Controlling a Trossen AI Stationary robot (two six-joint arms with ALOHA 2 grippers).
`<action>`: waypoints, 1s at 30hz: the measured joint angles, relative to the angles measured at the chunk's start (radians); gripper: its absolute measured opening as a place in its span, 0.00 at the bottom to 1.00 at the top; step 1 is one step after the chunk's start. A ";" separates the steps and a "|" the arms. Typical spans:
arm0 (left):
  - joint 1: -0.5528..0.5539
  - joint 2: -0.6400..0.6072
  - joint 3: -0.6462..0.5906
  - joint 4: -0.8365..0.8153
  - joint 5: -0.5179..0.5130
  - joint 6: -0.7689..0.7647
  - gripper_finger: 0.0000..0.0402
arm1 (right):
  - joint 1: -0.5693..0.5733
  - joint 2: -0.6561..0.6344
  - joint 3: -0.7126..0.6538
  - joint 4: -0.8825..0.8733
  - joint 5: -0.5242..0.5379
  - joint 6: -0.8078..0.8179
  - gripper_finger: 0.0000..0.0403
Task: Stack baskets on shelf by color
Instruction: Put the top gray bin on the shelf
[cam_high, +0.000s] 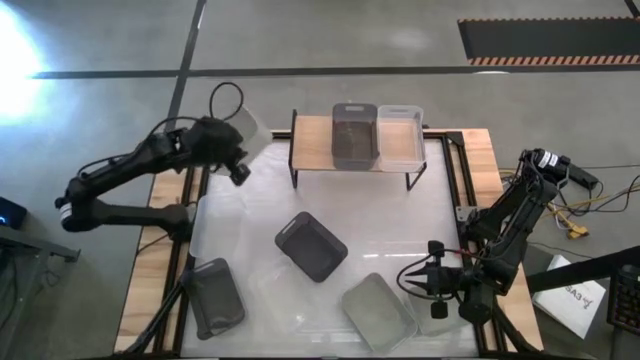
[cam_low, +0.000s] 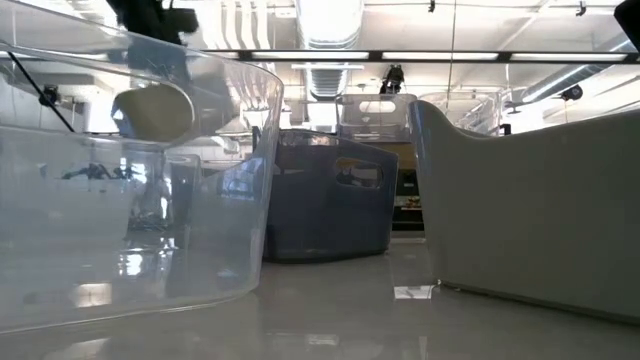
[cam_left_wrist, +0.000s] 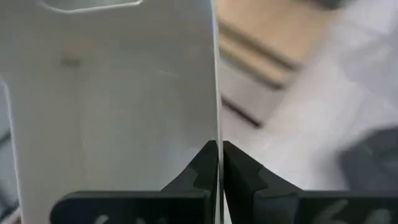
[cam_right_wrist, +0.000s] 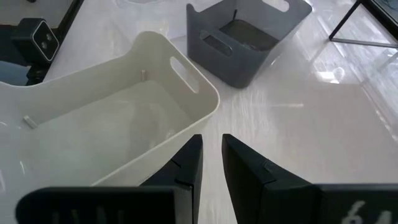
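left claw: clamped on thin wall of light basket, held above desk's left-rear edge, beside shelf.
right claw: slightly parted, nothing gripped, parked near light-grey basket.
risk: pinch is thin; basket could be twisted or dropped.
contents: every basket seen empty; 2 sit on shelf.

The left end effector has its two dark fingers pressed tight on the thin wall of a light grey basket. The basket fills most of this side of the view. Past it is the shiny white desk and a wooden edge. A dark, blurry thing sits farther off.
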 joint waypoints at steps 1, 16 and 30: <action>-0.043 -0.002 0.009 0.003 0.001 0.013 0.00 | 0.000 0.000 0.000 0.000 0.000 -0.004 0.13; -0.806 0.294 0.131 0.189 -0.009 0.257 0.00 | -0.006 -0.001 0.000 0.026 0.079 -0.058 0.13; -0.807 0.731 0.481 0.071 0.052 0.505 0.00 | -0.241 0.008 0.342 0.197 -0.262 -0.953 0.36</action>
